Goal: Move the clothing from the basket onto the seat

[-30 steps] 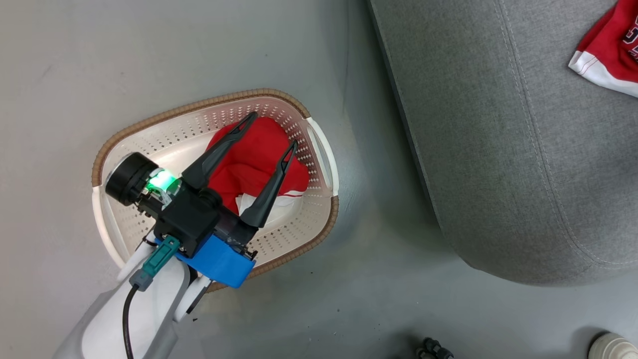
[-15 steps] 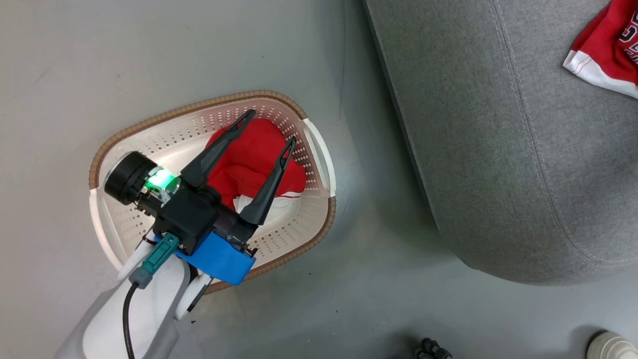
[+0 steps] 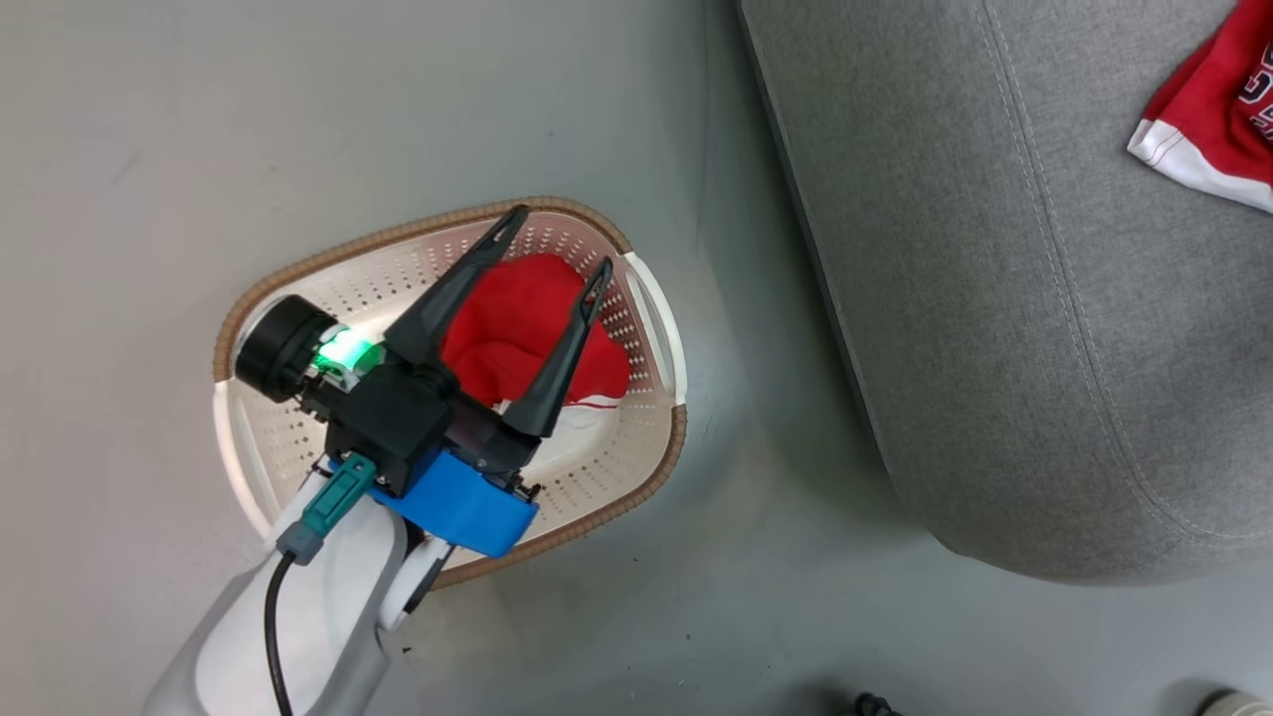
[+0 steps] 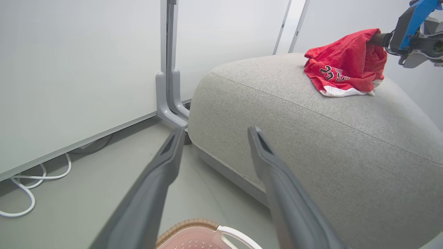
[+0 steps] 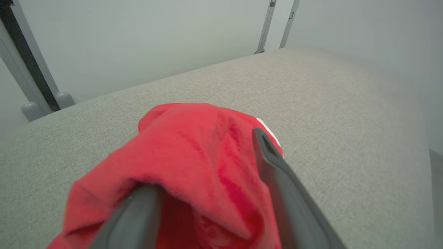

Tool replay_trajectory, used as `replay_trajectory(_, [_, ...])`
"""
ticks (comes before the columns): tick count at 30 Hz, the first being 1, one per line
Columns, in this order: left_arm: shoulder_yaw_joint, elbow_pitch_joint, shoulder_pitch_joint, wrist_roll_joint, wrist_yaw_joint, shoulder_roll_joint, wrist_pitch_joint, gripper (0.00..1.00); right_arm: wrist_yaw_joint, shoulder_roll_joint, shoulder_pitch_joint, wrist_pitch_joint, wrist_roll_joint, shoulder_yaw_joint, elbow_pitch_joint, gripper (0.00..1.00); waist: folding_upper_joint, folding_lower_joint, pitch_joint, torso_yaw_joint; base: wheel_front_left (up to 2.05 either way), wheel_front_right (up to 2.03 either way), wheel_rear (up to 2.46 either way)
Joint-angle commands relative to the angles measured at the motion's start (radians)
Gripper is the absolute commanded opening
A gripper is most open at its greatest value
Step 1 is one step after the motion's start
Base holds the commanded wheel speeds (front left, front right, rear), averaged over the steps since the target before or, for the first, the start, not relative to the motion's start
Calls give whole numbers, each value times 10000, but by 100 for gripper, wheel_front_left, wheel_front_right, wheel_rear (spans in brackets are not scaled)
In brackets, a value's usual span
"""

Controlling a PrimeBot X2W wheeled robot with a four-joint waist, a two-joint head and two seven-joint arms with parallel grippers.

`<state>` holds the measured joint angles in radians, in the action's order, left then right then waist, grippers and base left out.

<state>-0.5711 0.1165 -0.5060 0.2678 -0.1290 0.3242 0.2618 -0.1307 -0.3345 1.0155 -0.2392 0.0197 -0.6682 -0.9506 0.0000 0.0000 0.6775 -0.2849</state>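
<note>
Grey fabric seat: filled the right of the head view, the floor at its foot.

Basket, cream with a brown rim: on the floor just beside the seat. Its long axis ran from lower left to upper right in the head view, one white handle turned toward the seat.

Clothing, lettered garment: on top of the seat near its far edge, bunched, white hem downward.

Clothing, second garment: crumpled in the basket, at the end nearer the seat.

Left gripper: above the basket, forearm rising from the lower left, fingers spread wide and pointing along the basket's long axis toward the seat, empty.

Right gripper: over the seat, fingers apart, red cloth of the lettered garment draped over one finger.

Change from half a second before: the whole head view had shifted; the left gripper stayed above the same garment.
</note>
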Motion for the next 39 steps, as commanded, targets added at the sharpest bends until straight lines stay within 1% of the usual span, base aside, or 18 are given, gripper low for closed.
replay_trajectory(1, [27, 22, -41, 44, -22, -156, 48, 100, -1, -136, -294, -52, -88, 143, 24, 100, 0, 0, -223, 127, 0, 0, 0])
replay_trajectory(4, [37, 66, 29, 99, -22, -321, 48, 100, -1, -194, -472, -79, -157, 278, 59, 100, 0, 0, -398, 210, 0, 0, 0])
replay_trajectory(9, [256, 240, 298, 231, -22, -693, 48, 100, -1, -155, -1105, -123, -303, 685, 202, 100, 0, 0, -1024, 401, 0, 0, 0])
replay_trajectory(15, [610, 554, 826, 405, -22, -1193, 48, 100, -1, -158, -2129, -56, -424, 1153, 568, 100, 0, 0, -2080, 692, 0, 0, 0])
replay_trajectory(20, [1031, 773, 1429, 555, -22, -1575, 47, 100, -1, 131, -3177, -4, -523, 1537, 1267, 100, 0, 0, -3074, 934, 0, 0, 0])
replay_trajectory(24, [1431, 917, 2007, 631, -22, -1778, 48, 100, -1, 464, -4123, 177, -609, 1810, 2258, 100, 0, 0, -3779, 1111, 0, 0, 0])
replay_trajectory(30, [2046, 1139, 2729, 723, -22, -2021, 47, 100, -1, 1050, -5932, 683, -758, 1992, 4452, 100, 0, 0, -4640, 1521, 0, 0, 0])
replay_trajectory(36, [2600, 1309, 3260, 575, -22, -2214, 48, 100, -1, 2021, -7786, 1371, -633, 2193, 6803, 100, 0, 0, -5337, 2002, 0, 0, 0])
replay_trajectory(39, [2814, 1399, 3462, 544, -22, -2277, 48, 100, -1, 2411, -8517, 1595, -555, 2337, 7726, 100, 0, 0, -5591, 2242, 0, 0, 0])
